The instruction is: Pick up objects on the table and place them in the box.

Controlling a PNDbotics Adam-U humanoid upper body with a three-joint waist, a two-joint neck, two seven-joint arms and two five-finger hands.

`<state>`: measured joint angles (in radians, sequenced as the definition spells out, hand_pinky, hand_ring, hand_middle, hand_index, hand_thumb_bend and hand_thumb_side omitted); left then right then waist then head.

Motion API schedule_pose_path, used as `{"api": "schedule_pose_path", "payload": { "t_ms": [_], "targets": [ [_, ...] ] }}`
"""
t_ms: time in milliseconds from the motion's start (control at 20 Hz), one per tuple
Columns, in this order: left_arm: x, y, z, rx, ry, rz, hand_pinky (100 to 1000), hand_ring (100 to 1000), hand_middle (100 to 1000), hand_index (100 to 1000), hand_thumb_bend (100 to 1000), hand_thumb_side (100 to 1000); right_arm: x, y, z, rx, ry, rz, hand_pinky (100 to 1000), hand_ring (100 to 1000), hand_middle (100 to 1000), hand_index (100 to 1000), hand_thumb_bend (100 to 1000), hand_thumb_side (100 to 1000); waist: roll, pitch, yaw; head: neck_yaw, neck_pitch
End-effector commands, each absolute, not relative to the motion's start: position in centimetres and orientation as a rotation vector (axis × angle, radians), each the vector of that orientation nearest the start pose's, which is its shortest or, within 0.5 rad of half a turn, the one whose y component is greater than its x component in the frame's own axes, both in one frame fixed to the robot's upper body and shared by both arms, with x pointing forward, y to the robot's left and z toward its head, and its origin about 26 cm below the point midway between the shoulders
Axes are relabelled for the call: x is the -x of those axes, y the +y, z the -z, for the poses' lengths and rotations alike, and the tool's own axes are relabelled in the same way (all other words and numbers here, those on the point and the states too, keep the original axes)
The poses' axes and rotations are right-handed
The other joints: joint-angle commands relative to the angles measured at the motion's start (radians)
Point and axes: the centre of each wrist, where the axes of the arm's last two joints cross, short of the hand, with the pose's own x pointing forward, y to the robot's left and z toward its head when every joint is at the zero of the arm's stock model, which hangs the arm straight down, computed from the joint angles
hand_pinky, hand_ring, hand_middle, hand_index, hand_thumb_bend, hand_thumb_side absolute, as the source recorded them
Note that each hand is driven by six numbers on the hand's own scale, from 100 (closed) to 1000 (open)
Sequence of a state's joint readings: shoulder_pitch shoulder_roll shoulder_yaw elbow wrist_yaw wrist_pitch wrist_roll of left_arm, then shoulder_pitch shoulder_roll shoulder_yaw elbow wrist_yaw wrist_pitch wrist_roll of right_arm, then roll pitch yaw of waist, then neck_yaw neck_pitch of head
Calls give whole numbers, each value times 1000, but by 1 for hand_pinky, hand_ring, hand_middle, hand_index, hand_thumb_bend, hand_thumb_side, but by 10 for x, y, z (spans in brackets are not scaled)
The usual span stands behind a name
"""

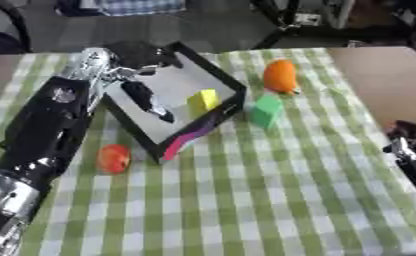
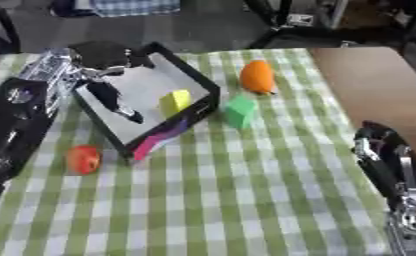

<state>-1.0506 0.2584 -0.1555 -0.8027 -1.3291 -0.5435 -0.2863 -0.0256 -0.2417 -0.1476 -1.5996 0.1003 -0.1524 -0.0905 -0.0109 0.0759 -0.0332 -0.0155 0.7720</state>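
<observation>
Left eye view showed the left hand (image 1: 143, 65) reaching in from the near left side over the box (image 1: 213, 75), its dark palm above the box's far left corner. Its fingers (image 1: 150, 102) pointed down and forward into the tray, straight rather than curled, and they clasped nothing; whether their tips touched the pale floor of the box could not be told. The left arm (image 1: 50, 125) lay along the left wall of the box, black with a silver wrist.

Inside the box, a yellow block (image 1: 203, 100) sat just right of the fingers, close to the near right wall. That wall carried a pink streak (image 1: 183, 142) toward its nearest corner.

Outside the box, a green block (image 1: 266, 112) stood just beyond its right wall on the green-and-white checked cloth (image 1: 273, 200). An orange fruit (image 1: 281, 76) lay a little farther back from the green block, also right of the box. A small red fruit (image 1: 113, 158) rested on the cloth near the box's front corner, beside the left arm.

Well apart from the box, at the right edge, the right hand (image 2: 382, 155) lay idle with its fingers relaxed and spread, holding nothing.
</observation>
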Motion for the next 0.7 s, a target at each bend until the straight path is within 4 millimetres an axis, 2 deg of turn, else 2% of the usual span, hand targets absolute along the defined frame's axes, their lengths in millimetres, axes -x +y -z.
{"api": "schedule_pose_path", "payload": {
  "t_ms": [50,250,350,500,700],
  "targets": [
    [-491,225,-228,1286,2127,-2538,783,713,724,877,437,691,-280,-344,-32,463,-1795,-112,779,540,603,783,100,547,-9,-8,6,-8,-2],
    [-468,267,-267,1207,2232,-2475,760,636,625,836,267,528,-279,-347,-32,479,-1790,-112,779,540,603,783,100,546,-2,-12,22,-22,-2],
    [-454,287,-278,1156,2264,-2524,758,630,621,833,250,513,-278,-348,-32,485,-1786,-114,779,540,603,783,100,547,2,-14,29,-27,-2],
    [-437,315,-279,1062,2174,-2756,758,638,622,820,259,487,-278,-350,-32,492,-1785,-115,779,541,603,783,100,548,7,-17,38,-38,-2],
    [-419,331,-266,907,2013,-3002,756,653,644,832,288,522,-278,-351,-33,500,-1783,-118,779,540,603,783,100,547,11,-17,45,-43,-2]
  ]
}}
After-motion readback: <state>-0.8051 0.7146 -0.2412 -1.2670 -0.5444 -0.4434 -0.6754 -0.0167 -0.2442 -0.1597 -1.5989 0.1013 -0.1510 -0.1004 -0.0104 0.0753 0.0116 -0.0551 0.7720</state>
